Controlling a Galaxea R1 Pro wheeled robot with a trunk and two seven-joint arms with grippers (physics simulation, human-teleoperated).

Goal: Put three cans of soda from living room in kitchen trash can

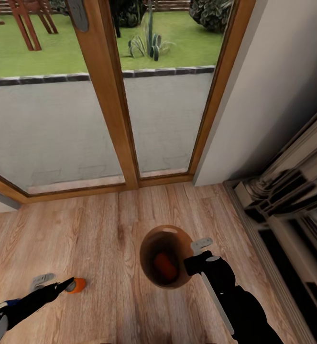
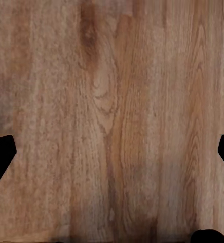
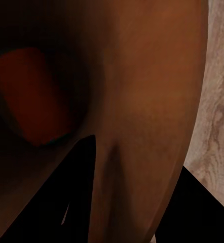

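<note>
Right gripper (image 1: 192,260) clamps the rim of the round tapered bin with glossy brown interior (image 1: 151,239), one finger inside (image 3: 66,202), one outside. Orange cylindrical soda can (image 1: 165,267) lies at the bin's bottom. Second orange soda can (image 1: 76,285) sits on the light wood plank floor (image 1: 105,229), at the left gripper (image 1: 58,283) tips; it is not gripped. Wood-framed glass doors (image 1: 108,95) ahead.
</note>
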